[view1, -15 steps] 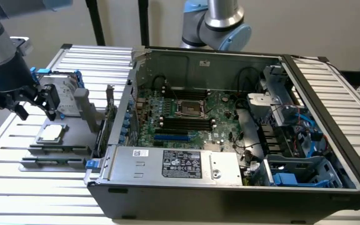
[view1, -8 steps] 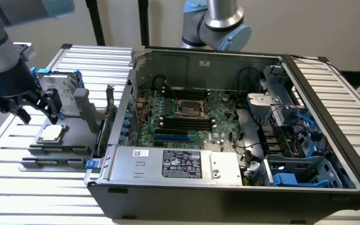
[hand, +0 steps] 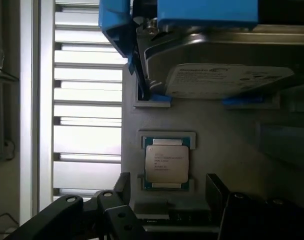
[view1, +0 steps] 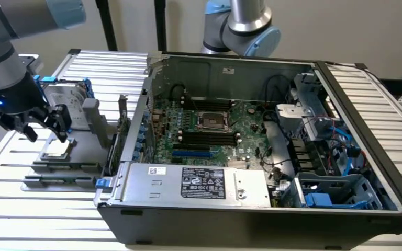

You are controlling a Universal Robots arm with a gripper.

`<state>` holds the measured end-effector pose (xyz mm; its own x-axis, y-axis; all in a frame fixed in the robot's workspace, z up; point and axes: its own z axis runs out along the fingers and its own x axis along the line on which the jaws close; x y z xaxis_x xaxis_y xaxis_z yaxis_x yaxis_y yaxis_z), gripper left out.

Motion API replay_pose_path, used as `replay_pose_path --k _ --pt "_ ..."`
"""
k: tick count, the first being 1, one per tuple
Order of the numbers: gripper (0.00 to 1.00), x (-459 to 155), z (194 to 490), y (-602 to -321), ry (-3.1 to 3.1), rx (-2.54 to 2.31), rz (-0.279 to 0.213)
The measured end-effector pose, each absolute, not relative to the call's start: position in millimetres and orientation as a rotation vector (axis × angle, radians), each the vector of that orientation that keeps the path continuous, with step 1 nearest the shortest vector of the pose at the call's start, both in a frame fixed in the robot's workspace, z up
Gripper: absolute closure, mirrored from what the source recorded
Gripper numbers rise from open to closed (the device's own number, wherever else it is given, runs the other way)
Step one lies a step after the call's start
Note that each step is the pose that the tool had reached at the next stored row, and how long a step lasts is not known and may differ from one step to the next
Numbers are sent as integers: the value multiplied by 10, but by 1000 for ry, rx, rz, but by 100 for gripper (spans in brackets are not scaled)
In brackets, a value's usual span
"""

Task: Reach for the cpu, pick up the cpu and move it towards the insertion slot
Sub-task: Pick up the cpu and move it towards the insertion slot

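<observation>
Exterior view first: gripper (view1: 45,133) hangs with jaws spread apart just above the cpu (view1: 56,150), which lies flat on its grey holder (view1: 54,167) at the exterior view's left, well apart from the insertion slot (view1: 211,119) inside the case (view1: 187,65). On the wrist view I see the cpu (hand: 166,163) between the parted fingers (hand: 123,186), untouched, near the hard drive (hand: 217,75).

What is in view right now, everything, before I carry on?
cpu: one, silver top, in the grey fixture outside the case.
insertion slot: one, silver frame, dark centre, on the green board.
hard drive: one, silver, blue bracket, upright beside the cpu.
memory slots: several, black, flanking the insertion slot.
power supply: one, silver, inside the case.
case: one, black, open, on the slatted table.
tool: one, black, open, over the cpu.
</observation>
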<state>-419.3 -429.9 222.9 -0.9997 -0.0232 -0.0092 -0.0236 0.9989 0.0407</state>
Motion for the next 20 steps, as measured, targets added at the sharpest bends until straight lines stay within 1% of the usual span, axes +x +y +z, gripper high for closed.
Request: replay_pose_path --k 11,20 --pt "29 -4193 2034 -4299 3128 -37 64" --pt "29 -4192 2000 -4279 3127 -37 64"
